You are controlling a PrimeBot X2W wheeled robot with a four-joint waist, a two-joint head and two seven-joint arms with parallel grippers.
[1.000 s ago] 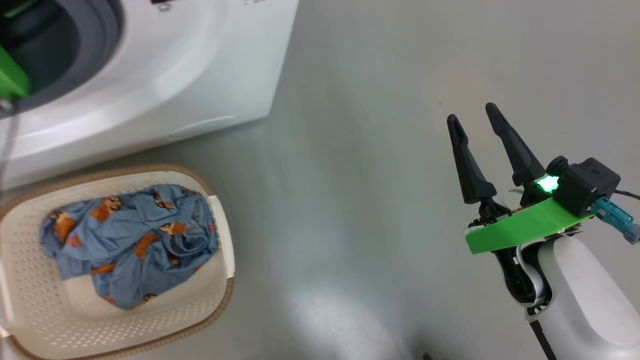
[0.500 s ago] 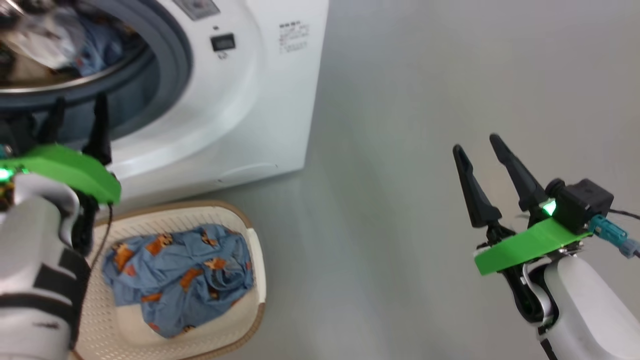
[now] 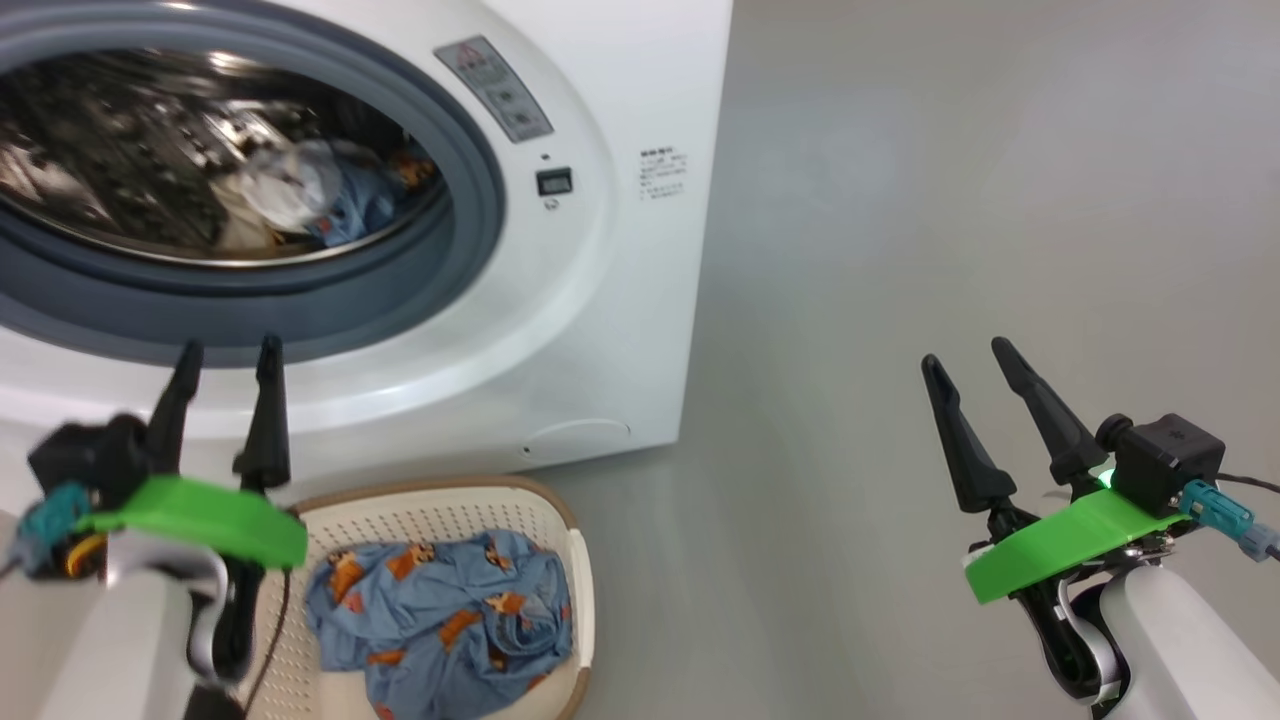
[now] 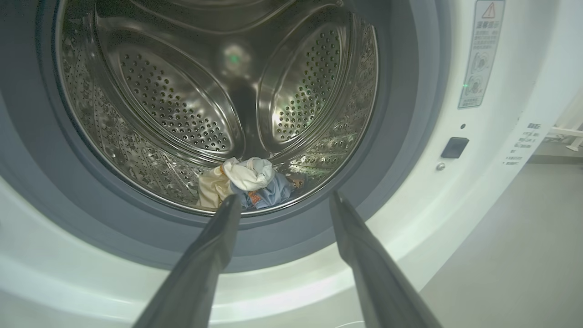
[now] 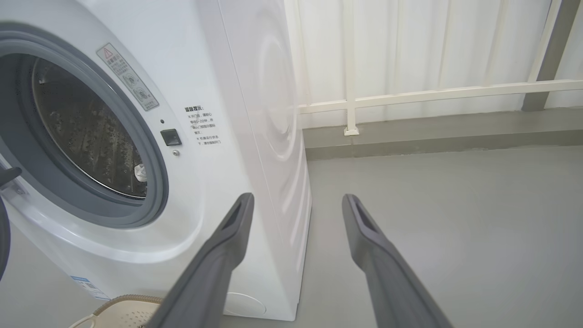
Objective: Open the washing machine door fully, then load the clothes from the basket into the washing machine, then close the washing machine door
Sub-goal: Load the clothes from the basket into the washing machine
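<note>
The white washing machine [image 3: 600, 300] stands with its steel drum [image 4: 218, 100] exposed; only the edge of its open door is in view. Cream and blue clothes [image 4: 243, 182] lie at the drum's bottom [image 3: 320, 195]. On the floor before the machine sits the cream basket [image 3: 575, 560] holding a blue garment with orange print [image 3: 440, 620]. My left gripper [image 3: 228, 355] is open and empty, above the basket's left part, its fingers [image 4: 214, 246] aimed at the drum mouth. Far to the right over bare floor, my right gripper [image 3: 965, 355] is open and empty as well [image 5: 294, 200].
Grey floor [image 3: 950, 200] stretches to the right of the machine. A white railing and pale wall panels [image 5: 410, 95] stand behind the machine's right side. The basket's rim [image 5: 123, 300] shows under the machine's front.
The head camera has tilted up, so more of the drum opening has come into the picture. My left arm has pulled back from the machine's opening. The basket's blue garment lies as before.
</note>
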